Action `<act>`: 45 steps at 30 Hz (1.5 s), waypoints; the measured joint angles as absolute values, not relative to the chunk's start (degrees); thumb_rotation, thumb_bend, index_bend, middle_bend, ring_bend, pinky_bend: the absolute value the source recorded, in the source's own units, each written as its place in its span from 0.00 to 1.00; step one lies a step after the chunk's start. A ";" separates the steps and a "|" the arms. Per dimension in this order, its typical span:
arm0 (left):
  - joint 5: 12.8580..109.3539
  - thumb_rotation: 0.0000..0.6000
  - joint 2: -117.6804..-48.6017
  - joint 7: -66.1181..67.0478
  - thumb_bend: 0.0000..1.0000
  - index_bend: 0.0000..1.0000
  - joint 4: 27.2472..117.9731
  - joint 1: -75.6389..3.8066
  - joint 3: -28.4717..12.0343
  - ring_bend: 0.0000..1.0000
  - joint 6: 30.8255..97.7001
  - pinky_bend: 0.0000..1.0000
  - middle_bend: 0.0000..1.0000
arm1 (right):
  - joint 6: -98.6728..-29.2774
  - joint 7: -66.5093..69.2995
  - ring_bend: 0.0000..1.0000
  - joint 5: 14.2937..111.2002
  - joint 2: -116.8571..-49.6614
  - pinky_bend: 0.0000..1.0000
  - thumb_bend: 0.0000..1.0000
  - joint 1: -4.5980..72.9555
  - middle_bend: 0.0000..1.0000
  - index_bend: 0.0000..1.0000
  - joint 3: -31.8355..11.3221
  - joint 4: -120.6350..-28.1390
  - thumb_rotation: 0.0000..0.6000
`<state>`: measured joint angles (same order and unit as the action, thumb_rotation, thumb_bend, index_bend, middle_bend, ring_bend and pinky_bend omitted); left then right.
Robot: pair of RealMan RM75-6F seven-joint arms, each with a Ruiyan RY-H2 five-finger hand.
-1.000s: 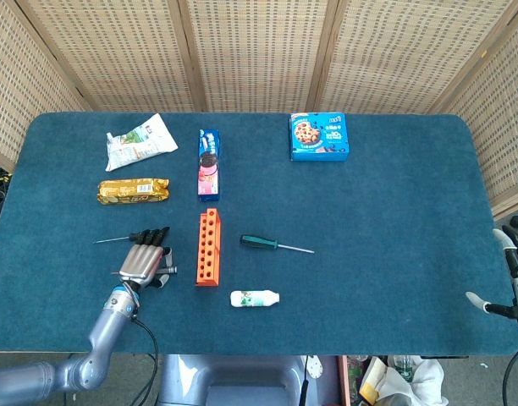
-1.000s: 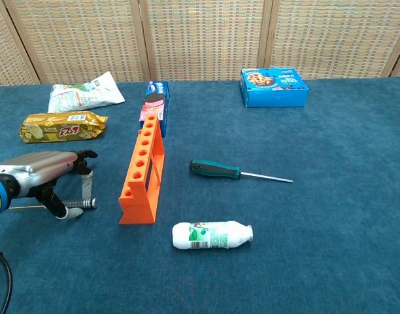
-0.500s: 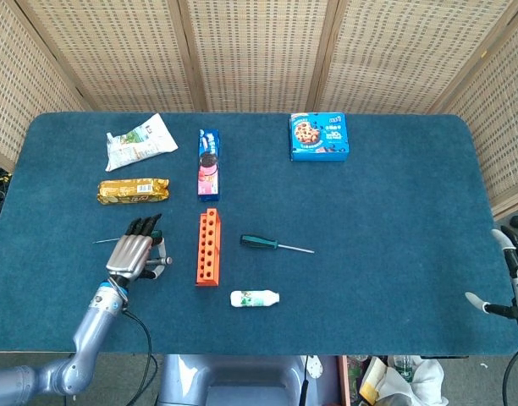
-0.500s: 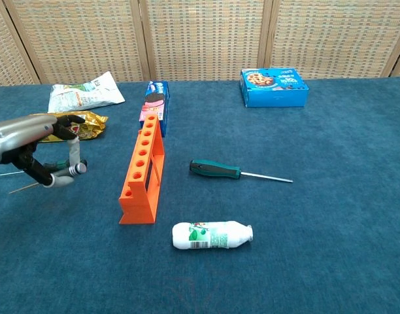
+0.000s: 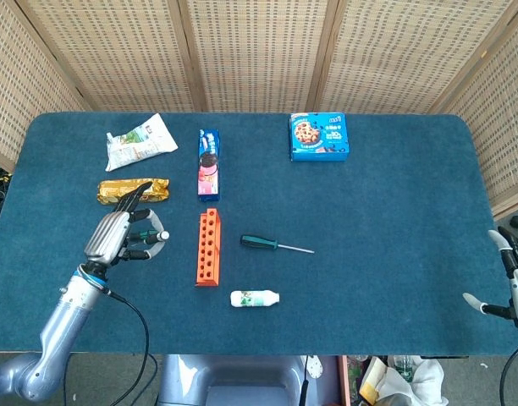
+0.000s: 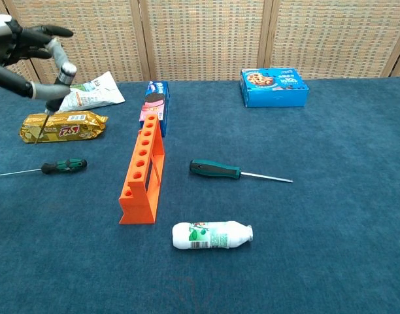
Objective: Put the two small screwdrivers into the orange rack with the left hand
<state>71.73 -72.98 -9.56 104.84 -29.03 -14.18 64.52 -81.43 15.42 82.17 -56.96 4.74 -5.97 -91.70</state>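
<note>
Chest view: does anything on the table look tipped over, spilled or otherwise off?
Only the small white bottle, which lies on its side in front of the orange rack; nothing has spilled. The rack stands upright with its holes empty. The left hand holds one small screwdriver tip-down above the table.

I count three screwdrivers, one held up in the left hand (image 6: pixel 20 46), a small green one (image 6: pixel 64 165) and a bigger green one (image 6: pixel 216 170) on the cloth, one orange rack (image 6: pixel 142 176), one white bottle (image 6: pixel 212 235), two snack pouches (image 6: pixel 61 126) (image 6: pixel 85 92), two cookie boxes (image 6: pixel 273 87) (image 6: pixel 156 106).
</note>
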 measured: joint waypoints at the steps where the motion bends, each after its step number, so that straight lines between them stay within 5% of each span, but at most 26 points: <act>1: 73.33 1.00 -72.99 -12.74 0.36 0.66 104.84 -28.91 -14.42 0.00 64.89 0.00 0.00 | -81.43 15.41 0.00 82.17 -56.96 0.00 0.00 4.74 0.00 0.00 -5.97 -91.73 1.00; 9: 80.10 1.00 -74.72 -31.61 0.36 0.66 106.21 -30.24 -15.76 0.00 64.18 0.00 0.00 | -81.38 15.82 0.00 81.90 -56.88 0.00 0.00 4.73 0.00 0.00 -6.09 -91.59 1.00; 45: 73.78 1.00 -80.91 -32.87 0.36 0.66 103.53 -35.25 -15.43 0.00 57.73 0.00 0.00 | -80.77 17.13 0.00 81.52 -56.51 0.00 0.00 4.86 0.00 0.00 -6.22 -91.15 1.00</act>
